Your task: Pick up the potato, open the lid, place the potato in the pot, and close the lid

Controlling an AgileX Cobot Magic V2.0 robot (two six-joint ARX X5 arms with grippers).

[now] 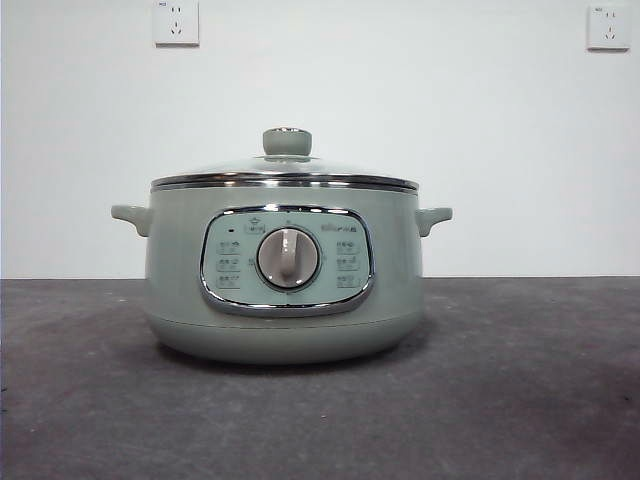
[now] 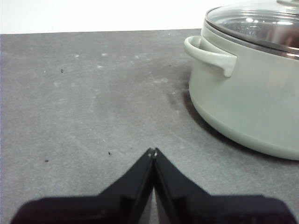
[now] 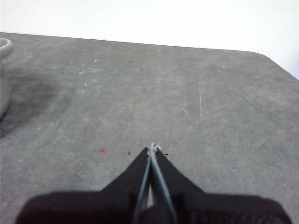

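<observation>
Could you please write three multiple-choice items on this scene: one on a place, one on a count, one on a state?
1. Where is the lid?
A. Seated on the pot
B. Flat on the table
C. Held by a tool

2. How many wall sockets show in the front view?
A. One
B. Two
C. Four

3. How do the left tool and right tool stand?
A. Both shut and empty
B. Both wide open
C. One grips the knob

Answers: 1 A, its steel rim rests on the pot's top edge. 2 B, one socket sits near each upper corner. 3 A, each wrist view shows jaws meeting with nothing between.
</observation>
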